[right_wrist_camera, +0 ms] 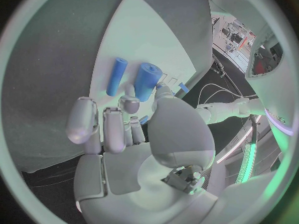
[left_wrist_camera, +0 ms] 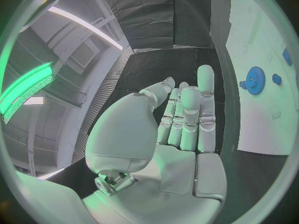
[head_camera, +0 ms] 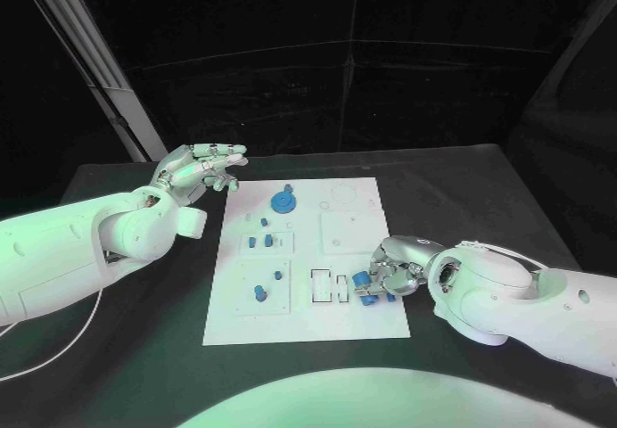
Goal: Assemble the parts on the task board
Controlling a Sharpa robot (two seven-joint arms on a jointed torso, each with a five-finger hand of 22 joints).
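Bare at board (head_camera: 347, 325) near edge and far right corner. Blocked near right edge by right hand (head_camera: 390, 270) over cylinders (head_camera: 368, 294); gear (head_camera: 284, 201) near far edge.

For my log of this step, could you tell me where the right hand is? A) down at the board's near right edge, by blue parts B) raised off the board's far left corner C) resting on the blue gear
A: the right hand is low at the task board's near right edge, its fingers at small blue parts; the hand raised off the far left corner is the left hand.
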